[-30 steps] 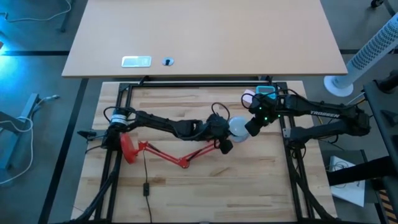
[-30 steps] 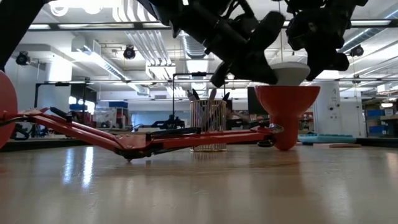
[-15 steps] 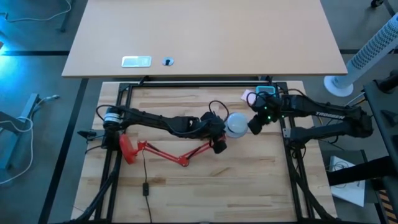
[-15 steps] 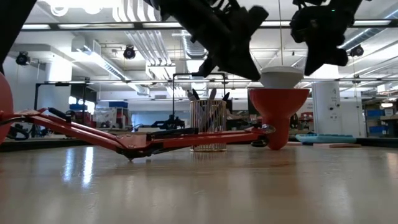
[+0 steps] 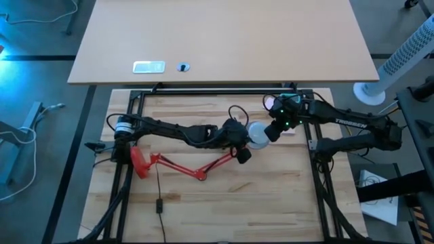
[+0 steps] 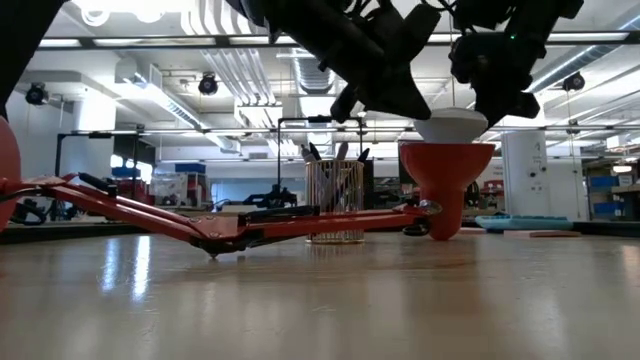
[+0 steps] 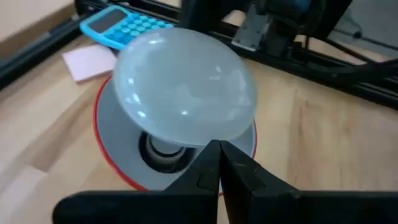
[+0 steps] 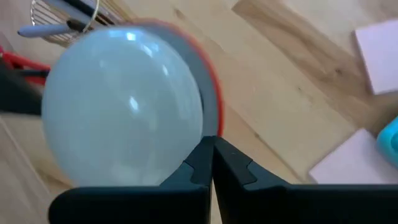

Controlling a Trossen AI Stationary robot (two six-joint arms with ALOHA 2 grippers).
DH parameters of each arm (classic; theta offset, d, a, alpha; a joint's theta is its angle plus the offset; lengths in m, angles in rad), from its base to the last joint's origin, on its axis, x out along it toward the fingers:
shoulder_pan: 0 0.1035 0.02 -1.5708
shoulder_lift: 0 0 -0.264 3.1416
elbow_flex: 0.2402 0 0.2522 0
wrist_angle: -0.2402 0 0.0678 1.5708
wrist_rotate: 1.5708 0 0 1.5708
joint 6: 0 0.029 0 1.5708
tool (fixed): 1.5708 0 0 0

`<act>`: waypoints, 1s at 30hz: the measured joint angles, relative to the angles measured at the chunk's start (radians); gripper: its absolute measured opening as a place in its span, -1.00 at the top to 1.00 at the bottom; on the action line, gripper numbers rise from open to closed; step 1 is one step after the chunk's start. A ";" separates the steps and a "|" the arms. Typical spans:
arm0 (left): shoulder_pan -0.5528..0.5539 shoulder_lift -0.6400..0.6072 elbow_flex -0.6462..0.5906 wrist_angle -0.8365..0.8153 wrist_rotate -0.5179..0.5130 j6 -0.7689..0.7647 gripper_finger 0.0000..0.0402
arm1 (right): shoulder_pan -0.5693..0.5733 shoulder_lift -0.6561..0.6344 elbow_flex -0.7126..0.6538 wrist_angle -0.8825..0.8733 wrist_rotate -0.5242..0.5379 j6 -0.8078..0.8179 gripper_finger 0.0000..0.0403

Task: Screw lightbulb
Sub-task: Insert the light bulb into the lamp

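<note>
A red desk lamp lies on the table, its base (image 5: 139, 163) at the left and its folded arm (image 6: 215, 232) flat on the wood. Its cone shade (image 6: 447, 180) stands on its narrow end, mouth up. The white lightbulb (image 6: 451, 124) sits in the shade, dome up, with its neck (image 7: 160, 147) in the socket. My left gripper (image 7: 218, 149) is shut at the dome's left side. My right gripper (image 8: 209, 148) is shut at the dome's right side, beside the shade's red rim (image 8: 211, 93). My left gripper has its shut fingertips (image 7: 211, 155) against the lower edge of the bulb's dome (image 7: 205, 134), coming slanting down from the table's left. The bulb stays seated in the shade. My right gripper brings its shut fingertips (image 8: 202, 158) slanting down from the table's right to the dome's side (image 8: 186, 134); whether they touch it, I cannot tell.
A blue calculator (image 7: 118, 25) and a pink note pad (image 7: 90, 62) lie at the far right of the board. A wire pen cup (image 6: 335, 200) stands behind the lamp arm. Black frame rails (image 5: 217, 91) border the board. The near half of the wood (image 5: 224, 210) is bare.
The shade with the bulb in it has slid a little toward the table's left and far edge, staying upright. My right gripper has followed it toward the left. Both grippers have stayed shut.
</note>
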 joint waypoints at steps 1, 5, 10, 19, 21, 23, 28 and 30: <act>0.006 0.000 0.000 0.000 -0.001 0.009 1.00 | -0.001 -0.004 0.000 -0.001 -0.009 0.002 1.00; 0.032 -0.002 0.000 -0.008 -0.002 0.042 1.00 | 0.004 -0.029 0.000 -0.031 -0.049 0.013 1.00; 0.046 -0.016 0.005 -0.102 -0.013 0.075 1.00 | 0.012 -0.063 0.000 -0.073 -0.127 0.022 1.00; 0.010 -0.027 0.004 -0.097 0.076 0.056 1.00 | -0.005 -0.097 0.000 -0.118 0.005 0.019 1.00; -0.001 -0.017 0.004 -0.059 0.080 0.043 1.00 | -0.018 -0.083 0.000 -0.116 0.031 0.004 1.00; -0.003 -0.006 0.004 -0.038 0.081 0.024 1.00 | -0.022 -0.063 0.000 -0.090 0.033 0.003 1.00; 0.015 0.021 0.004 0.007 0.078 -0.010 1.00 | -0.022 -0.037 0.000 0.010 0.036 0.002 1.00; 0.025 0.023 0.004 0.034 0.078 -0.011 1.00 | -0.022 -0.032 0.001 0.009 0.037 0.003 1.00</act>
